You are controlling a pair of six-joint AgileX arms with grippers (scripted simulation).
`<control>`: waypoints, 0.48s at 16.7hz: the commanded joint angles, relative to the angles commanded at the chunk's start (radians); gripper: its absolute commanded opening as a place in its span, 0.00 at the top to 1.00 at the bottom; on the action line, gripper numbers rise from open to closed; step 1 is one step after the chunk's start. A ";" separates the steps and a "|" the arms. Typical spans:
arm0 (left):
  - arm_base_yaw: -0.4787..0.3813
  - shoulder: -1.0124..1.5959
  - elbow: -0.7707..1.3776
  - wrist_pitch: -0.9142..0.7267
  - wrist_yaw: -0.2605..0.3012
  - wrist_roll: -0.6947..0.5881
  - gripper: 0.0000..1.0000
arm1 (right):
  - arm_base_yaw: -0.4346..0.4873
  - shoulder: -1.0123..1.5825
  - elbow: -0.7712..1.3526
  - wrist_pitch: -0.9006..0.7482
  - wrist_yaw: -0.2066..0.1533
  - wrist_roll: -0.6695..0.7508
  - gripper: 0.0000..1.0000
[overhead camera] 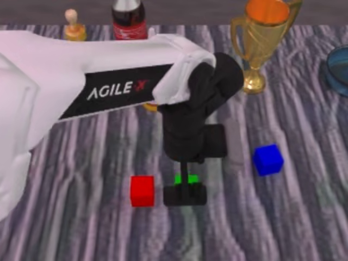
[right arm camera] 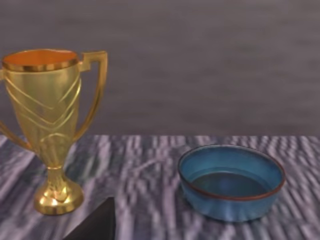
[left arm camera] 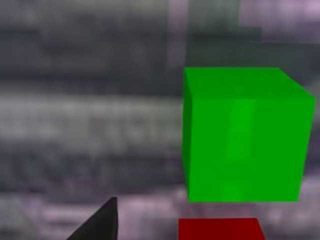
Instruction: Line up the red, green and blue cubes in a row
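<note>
Top view: left tool (overhead camera: 185,194) low over green cube (overhead camera: 186,179), which sits just right of red cube (overhead camera: 142,190), small gap between. Blue cube (overhead camera: 267,159) well apart to the right, slightly farther back, not yet in line. Grip on green: cannot tell; the arm hides most of the cube. Right arm out of sight from above.
</note>
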 joint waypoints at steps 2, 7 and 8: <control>0.007 -0.026 0.040 -0.058 -0.001 -0.002 0.00 | 0.000 0.000 0.000 0.000 0.000 0.000 0.00; 0.005 -0.034 0.052 -0.072 -0.002 -0.003 0.00 | 0.000 0.000 0.000 0.000 0.000 0.000 0.00; 0.005 -0.034 0.052 -0.072 -0.002 -0.003 0.00 | 0.000 0.000 0.000 0.000 0.000 0.000 0.00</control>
